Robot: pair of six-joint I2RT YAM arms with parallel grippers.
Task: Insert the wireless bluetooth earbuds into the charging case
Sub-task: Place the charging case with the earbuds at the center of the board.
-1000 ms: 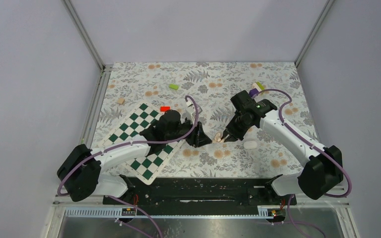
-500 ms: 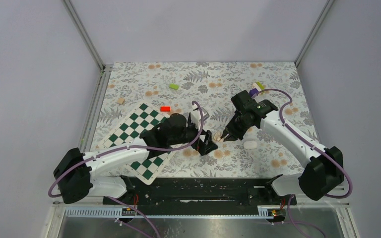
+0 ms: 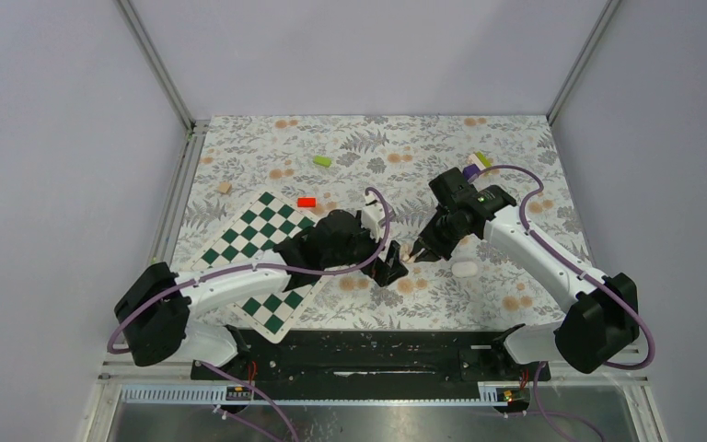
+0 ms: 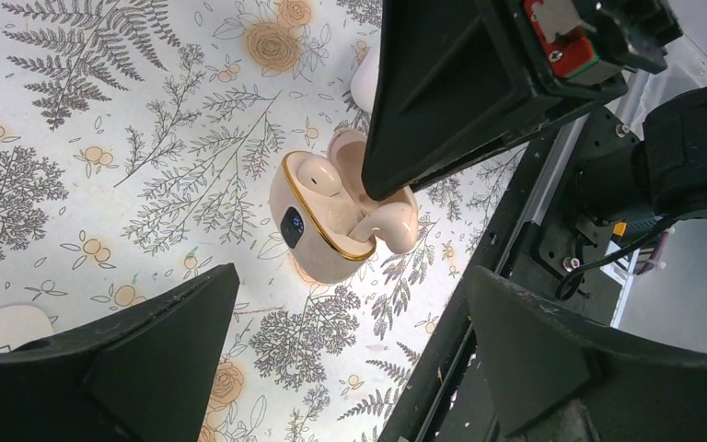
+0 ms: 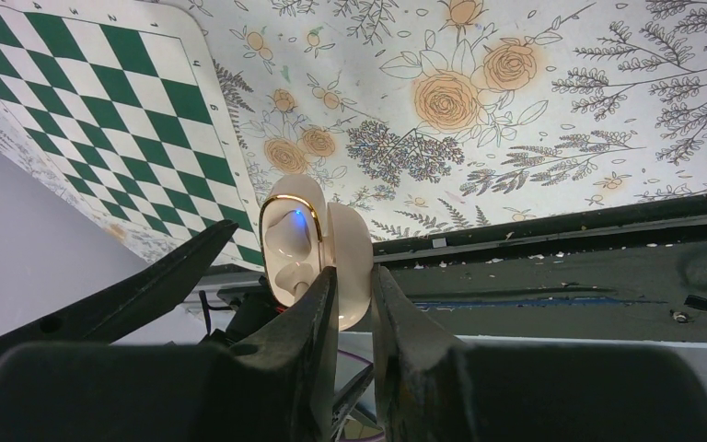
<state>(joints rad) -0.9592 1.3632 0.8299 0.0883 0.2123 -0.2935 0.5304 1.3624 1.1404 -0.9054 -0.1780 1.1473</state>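
The charging case point(image 4: 318, 241) is small, pale and gold-rimmed, and it is held open above the flowered cloth. One earbud point(image 4: 317, 175) sits in its far socket; the other socket is partly hidden by the right finger. My right gripper point(image 5: 354, 276) is shut on the case's raised lid point(image 5: 357, 241). In the top view the case point(image 3: 407, 253) is between the two grippers at mid table. My left gripper point(image 4: 350, 276) is wide open just short of the case, with nothing between its fingers. From above, the left gripper point(image 3: 388, 267) is just left of the right gripper point(image 3: 421, 253).
A green-and-white chessboard point(image 3: 258, 258) lies to the left under the left arm. A small white oval object point(image 3: 465, 269) rests right of the case. Red point(image 3: 307, 202), green point(image 3: 322, 160) and purple point(image 3: 471, 170) blocks lie farther back. The black front rail point(image 4: 515, 276) is close by.
My left arm has barely moved, but its jaws have opened wide. The right gripper has stayed shut on the case's lid in the same place.
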